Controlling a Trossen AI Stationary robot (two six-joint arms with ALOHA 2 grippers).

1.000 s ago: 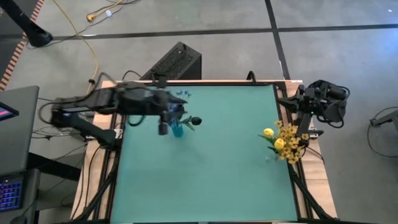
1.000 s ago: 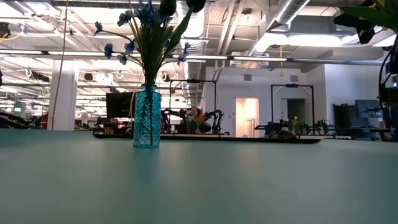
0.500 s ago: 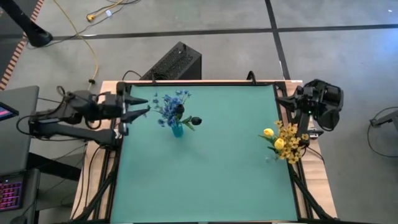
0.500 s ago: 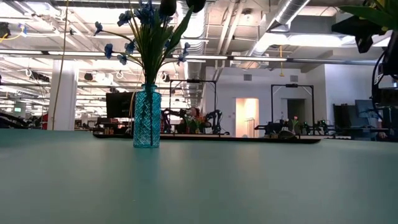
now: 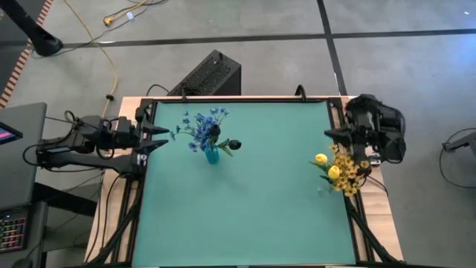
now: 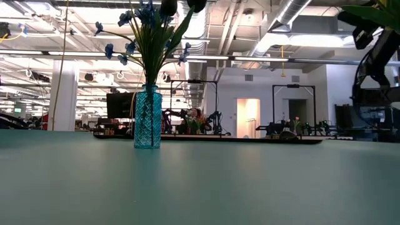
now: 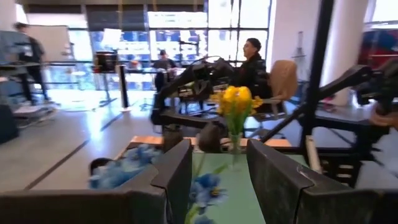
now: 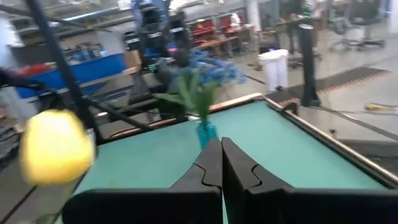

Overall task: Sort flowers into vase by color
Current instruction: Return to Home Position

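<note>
A teal glass vase (image 5: 212, 155) (image 6: 147, 117) stands at the table's far left. It holds blue blossom sprigs (image 5: 202, 126) and a dark bud (image 5: 235, 144). Yellow flowers (image 5: 343, 171) (image 7: 235, 102) with a yellow bud (image 5: 320, 158) stand in a clear vase at the right edge. My left gripper (image 5: 160, 136) (image 7: 217, 180) is level at the left edge, open, pointing at the blue sprigs with nothing between its fingers. My right gripper (image 5: 332, 134) (image 8: 222, 163) is shut and bare, just beyond the yellow flowers at the right edge.
The green table top (image 5: 253, 216) lies bare between the two vases and toward the near edge. A black box (image 5: 210, 74) stands on the floor beyond the far edge. People (image 7: 252, 59) and other robot stations show in the room behind.
My left gripper has drawn back from above the blue vase toward the table's left edge and sunk lower, its fingers bare. The sprigs stay in the vase. My right arm has swung round at the right edge, bringing its shut gripper nearer the yellow flowers.
</note>
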